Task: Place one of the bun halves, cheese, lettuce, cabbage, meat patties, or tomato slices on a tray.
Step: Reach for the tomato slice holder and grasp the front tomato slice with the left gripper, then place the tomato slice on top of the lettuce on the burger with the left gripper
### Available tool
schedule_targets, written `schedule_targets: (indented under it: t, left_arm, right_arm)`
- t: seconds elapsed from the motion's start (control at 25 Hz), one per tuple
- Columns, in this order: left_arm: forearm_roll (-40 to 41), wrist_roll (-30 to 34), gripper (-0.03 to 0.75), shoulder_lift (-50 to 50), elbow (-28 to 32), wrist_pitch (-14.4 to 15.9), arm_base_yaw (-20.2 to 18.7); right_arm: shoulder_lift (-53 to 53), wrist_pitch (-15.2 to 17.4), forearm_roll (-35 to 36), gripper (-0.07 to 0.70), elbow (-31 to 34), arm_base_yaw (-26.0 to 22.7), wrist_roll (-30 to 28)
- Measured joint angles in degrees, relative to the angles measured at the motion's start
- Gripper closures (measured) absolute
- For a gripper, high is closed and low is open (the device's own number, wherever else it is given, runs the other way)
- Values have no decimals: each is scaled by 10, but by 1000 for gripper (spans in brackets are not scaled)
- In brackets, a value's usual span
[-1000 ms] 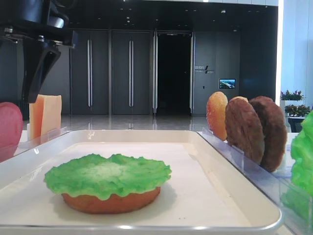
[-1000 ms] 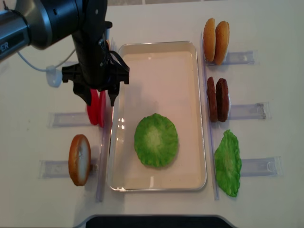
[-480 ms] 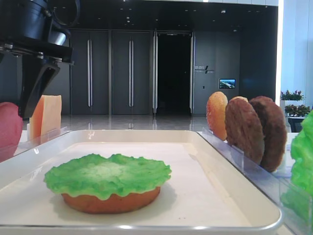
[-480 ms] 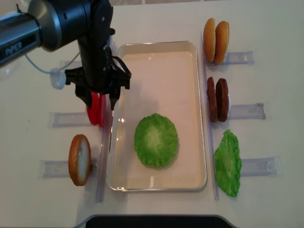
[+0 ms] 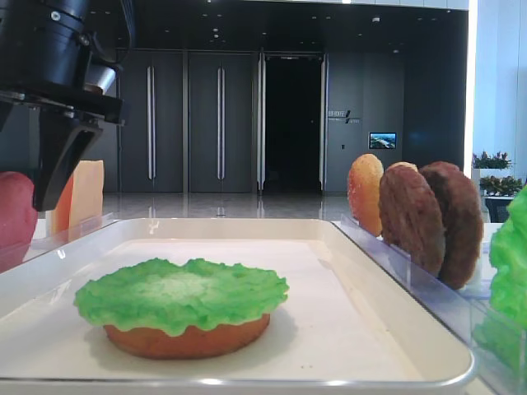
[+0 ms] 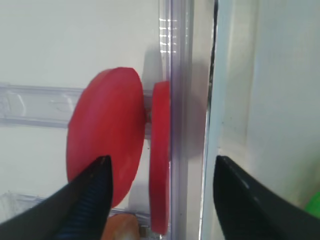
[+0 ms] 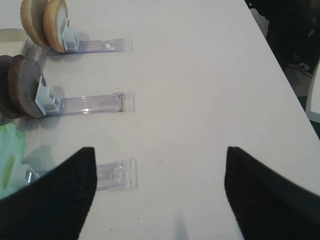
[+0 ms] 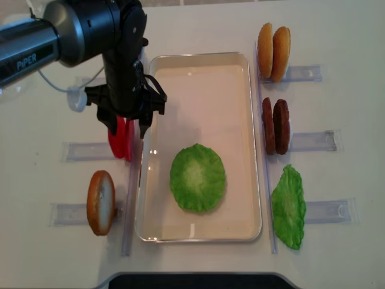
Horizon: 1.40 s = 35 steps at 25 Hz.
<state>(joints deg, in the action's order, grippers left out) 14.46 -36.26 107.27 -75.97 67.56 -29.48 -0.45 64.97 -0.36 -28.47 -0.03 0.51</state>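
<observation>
Two red tomato slices [image 8: 120, 141] stand on edge in a clear holder left of the white tray [image 8: 198, 55]. My left gripper [image 8: 128, 129] hangs open just above them. In the left wrist view the thin slice [image 6: 160, 150] lies between the fingers [image 6: 90, 195], while the wider slice [image 6: 107, 135] sits by the left finger. Nothing is gripped. In the tray a green lettuce leaf [image 8: 197, 177] rests on a bun half [image 5: 189, 339]. My right gripper [image 7: 160, 170] is open over bare table.
Right of the tray stand two bun halves [image 8: 274, 44], two meat patties [image 8: 275, 126] and a lettuce leaf [image 8: 289, 208] in clear holders. Another bun half [image 8: 100, 201] stands at the front left. Cheese slices [image 5: 78, 193] stand behind the left arm.
My left gripper has come lower onto the tomato slices and stayed open. The arm above it has swung slightly. Nothing else has moved.
</observation>
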Motion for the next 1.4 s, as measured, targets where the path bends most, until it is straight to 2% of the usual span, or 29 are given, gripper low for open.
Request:
schedule_targets:
  t: [0.16,0.28,0.36,0.6,0.64,1.04,1.24,1.4]
  left_arm:
    - [2,0,245,0,0,-10,0]
    - [6,0,298,0,0,-12,0]
    - [8,0,361,0,0,-14,0]
    - [11,0,648,0,0,-21,0]
    - [11,0,663,0,0,-21,0]
    - [-5,16,668,-6,0,-16,0]
    - [-21,25,668,-53,0,10,0]
    - [-36,25,669,-105,0,18,0]
  right_arm:
    - [0,0,0,97,0,0,0]
    - [0,0,0,97,0,0,0]
    - [0,0,0,97,0,0,0]
    - [0,0,0,97,0,0,0]
    - [0,0,0,97,0,0,0]
    - [0,0,0,97,0,0,0]
    - [0,0,0,97,0,0,0]
    - [0,0,0,97,0,0,0]
